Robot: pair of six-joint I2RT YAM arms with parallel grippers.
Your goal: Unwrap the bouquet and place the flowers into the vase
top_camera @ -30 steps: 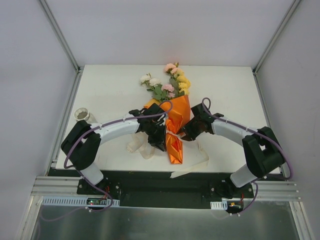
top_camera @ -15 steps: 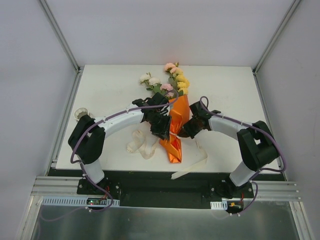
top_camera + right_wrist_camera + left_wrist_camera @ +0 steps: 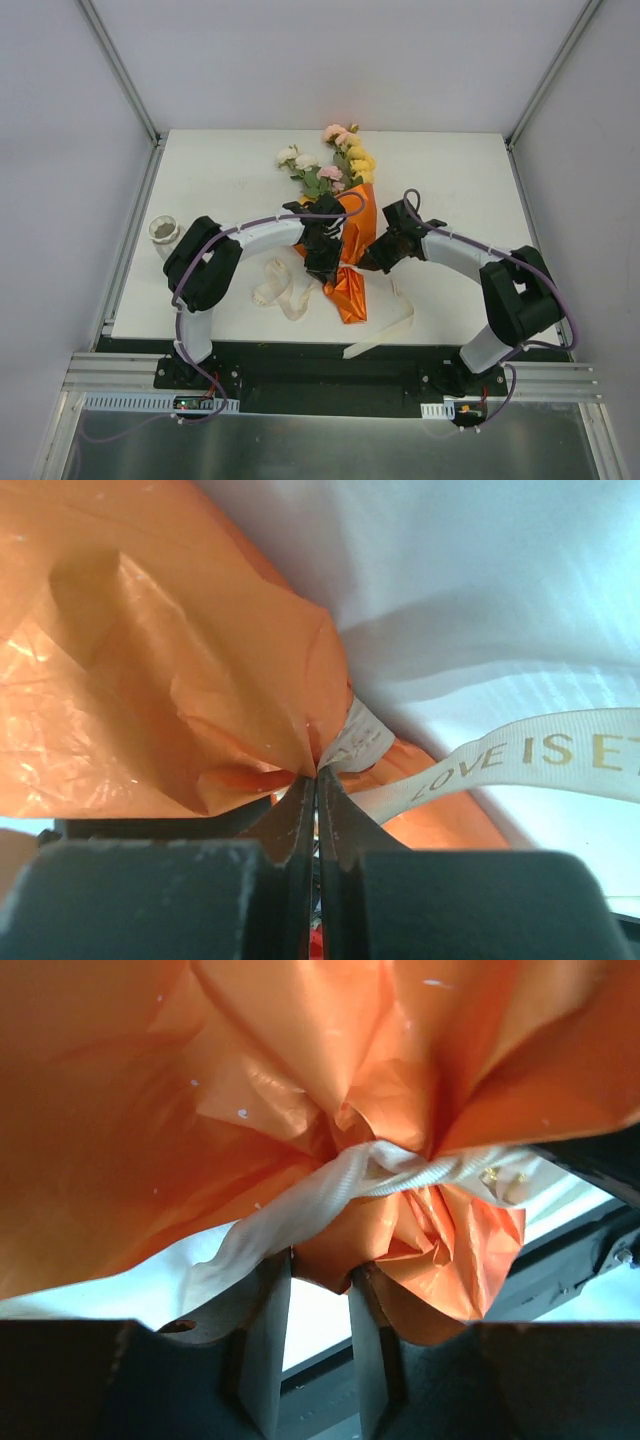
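- Comparing with a second ago, the right gripper [image 3: 316,780] is found gone from part-open to fully closed. A thin edge of the orange paper [image 3: 150,680] is pinched at its tips, on the right side of the bouquet [image 3: 345,235].
- The left gripper [image 3: 320,1270] is found moved slightly far, and is now pressed on the cone's left side at the tied neck. Its jaws are widened a little from before.
- A wad of paper is seen between the left fingertips, with daylight below it. Whether it is clamped cannot be told.
- The bouquet is nudged slightly far and left, and is lying flat near the table [image 3: 220,170] centre. The flowers [image 3: 335,165] are pointed to the far side and are not yet freed.
- The ribbon [image 3: 300,1205] is still cinched round the neck in the left wrist view. Loose loops are trailed on the table to the near left, and a tail to the near right.
- The vase [image 3: 162,232] is stood upright at the left edge, well apart from the bouquet and untouched.
- Meaning for the task, as a judgement: the wrap is now held from both sides, so a pull-apart of the paper is set up. Unwrapping is early, and no stem is ready for the vase.
- The risk is judged to be that the paper is torn or slipped while the ribbon is tight.
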